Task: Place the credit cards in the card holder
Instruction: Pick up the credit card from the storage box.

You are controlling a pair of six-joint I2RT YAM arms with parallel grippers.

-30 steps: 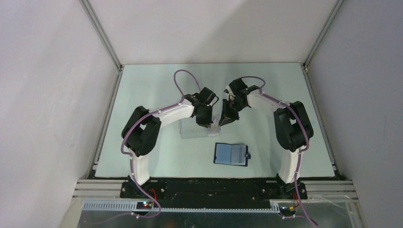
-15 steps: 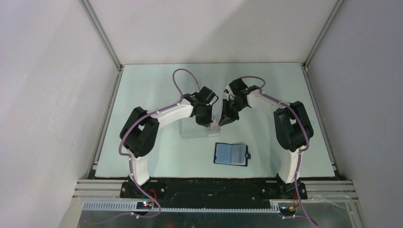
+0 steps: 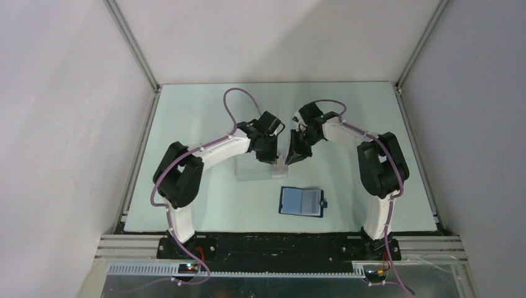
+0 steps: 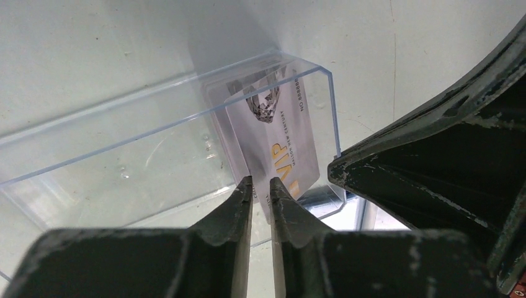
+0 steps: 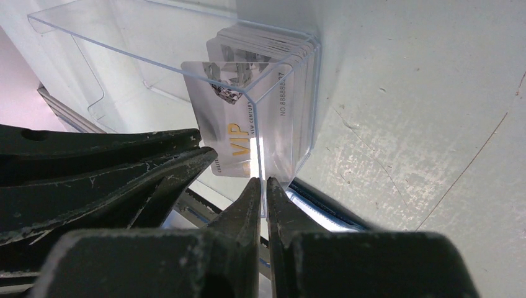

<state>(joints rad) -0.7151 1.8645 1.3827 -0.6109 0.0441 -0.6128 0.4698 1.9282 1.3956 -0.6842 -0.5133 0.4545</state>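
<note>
A clear box (image 5: 124, 46) of hard, glossy plastic with sharp square corners sits on the matte, pale green, lightly scuffed table (image 3: 186, 124). Stacked on edge against one end wall of the box are the credit cards (image 5: 298, 93), thin, glossy, silvery-white rectangles with rounded corners. Their edges overlap too closely to count.

One VIP card (image 4: 279, 136), with gold lettering and a faceted grey emblem, leans out of the stack. The left gripper (image 4: 259, 181) has its worn, scratched black jaws drawn narrow on the card's lower edge. The right gripper (image 5: 263, 181) has its jaws pinched almost together on the box's end wall, at the corner by the stack.

There is one card holder (image 3: 301, 202). It is a small, square, dark navy wallet lying open and flat with its lighter blue inner faces up, on the side of the box toward the arm bases and apart from it.

Only the overhead view shows the whole wallet. There the cards are lost in the box's glare, while the print on them shows only in the two wrist views.
</note>
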